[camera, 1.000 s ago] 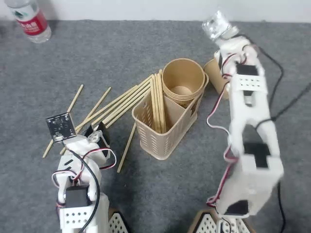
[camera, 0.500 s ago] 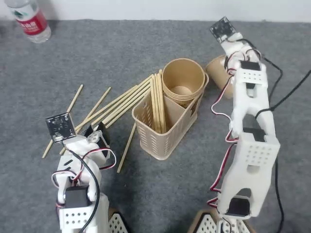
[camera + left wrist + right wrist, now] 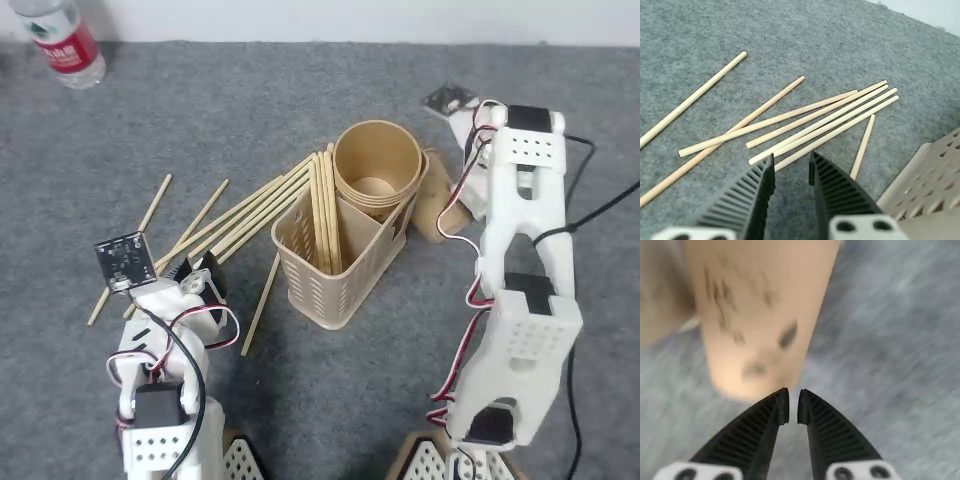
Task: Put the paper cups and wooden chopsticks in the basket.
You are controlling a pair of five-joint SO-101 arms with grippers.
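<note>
The loose paper cup [image 3: 432,198] lies tipped over just right of the basket [image 3: 335,275], directly beyond the tips of the right gripper [image 3: 792,406], jaws pinched almost together, holding nothing

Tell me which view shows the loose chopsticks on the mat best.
Left wrist view: the loose chopsticks lie close and unobstructed, each one separable, just past the left gripper. The high view shows the whole spread, smaller, with some ends behind that arm. The right wrist view faces a paper cup instead.
</note>
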